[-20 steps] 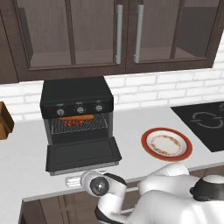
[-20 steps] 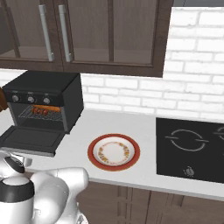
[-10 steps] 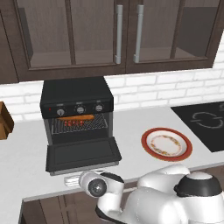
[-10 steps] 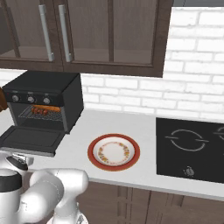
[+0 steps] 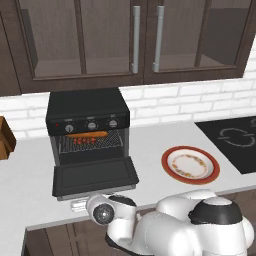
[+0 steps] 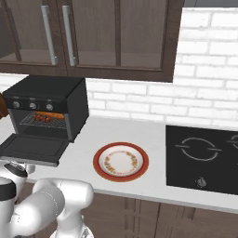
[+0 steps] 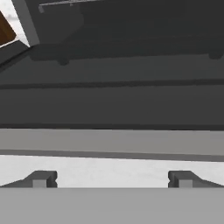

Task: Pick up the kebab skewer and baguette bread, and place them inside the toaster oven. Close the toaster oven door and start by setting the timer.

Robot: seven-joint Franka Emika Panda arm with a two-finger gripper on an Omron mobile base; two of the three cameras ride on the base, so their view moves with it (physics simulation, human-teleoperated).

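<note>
While the toaster oven sits at centre left of the left base view with its door dropped flat, I hang low at the counter's front edge, my wrist showing at the bottom of that frame just below the toaster oven door. In the hand view my pincer is released, jaws spread wide with nothing between them, the two dark fingertips far apart near the bottom. Straight ahead of them runs a pale strip of counter, then the grey front lip of the door, and above that its dark upturned inner face crossing the upper half of the frame.

Inside the cavity, on the wire rack, the baguette bread lies lengthwise just under the row of three knobs, and the kebab skewer lies just in front of it; from the right base view both show at centre left, bread behind, skewer in front.

Around me: a red-rimmed plate rests on the white counter to the right of the oven, well apart from it, with the black cooktop beyond at the right edge. A brown wooden object sits at the far left edge. Dark glass-front cabinets fill the top, above white brick wall.
</note>
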